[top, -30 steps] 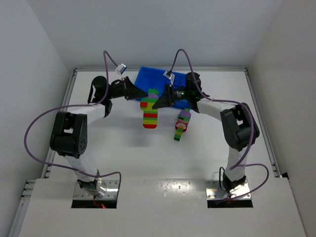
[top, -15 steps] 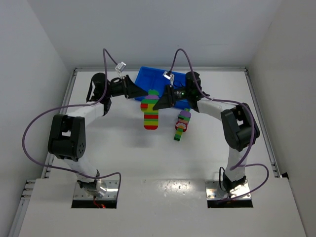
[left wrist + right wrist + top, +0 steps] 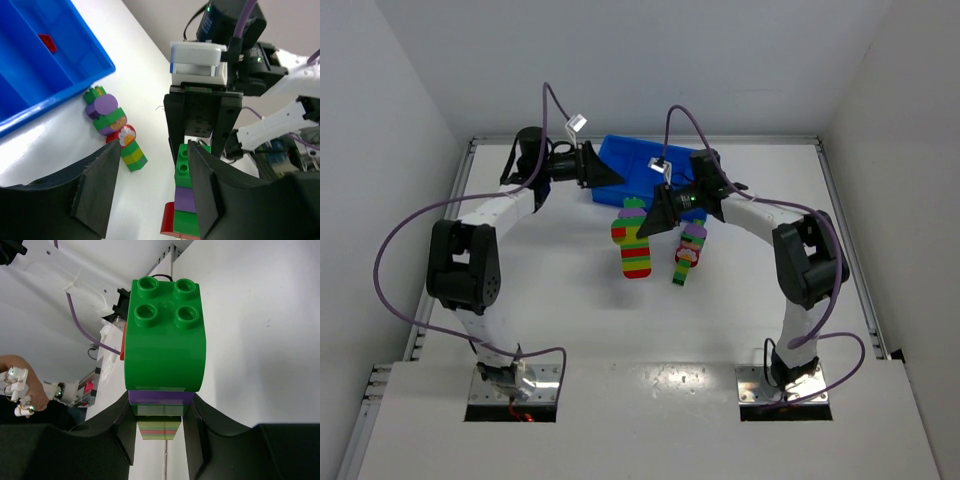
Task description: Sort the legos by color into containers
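Observation:
My right gripper (image 3: pixel 646 216) is shut on a striped lego stick (image 3: pixel 636 245) with a green brick on top, then purple, and red, green and yellow bands below. It holds the stick in front of the blue tray (image 3: pixel 620 155). The right wrist view shows the stick (image 3: pixel 165 335) clamped at its purple band. My left gripper (image 3: pixel 617 179) is open and empty over the tray's near left edge. In its wrist view (image 3: pixel 155 150) the held stick (image 3: pixel 183 170) shows between its jaws, untouched. A second stick (image 3: pixel 688 250) lies on the table. A red brick (image 3: pixel 46 42) lies in the tray (image 3: pixel 65 92).
The second stick (image 3: pixel 116 127) has a purple round piece and a flower-faced red piece and lies close to the tray's front rim. White walls enclose the table on three sides. Purple cables arch over both arms. A person's hand (image 3: pixel 17 390) shows beyond the table.
My left gripper has drawn back from the stick's top toward the tray. My right gripper has carried the stick a little forward and to the right.

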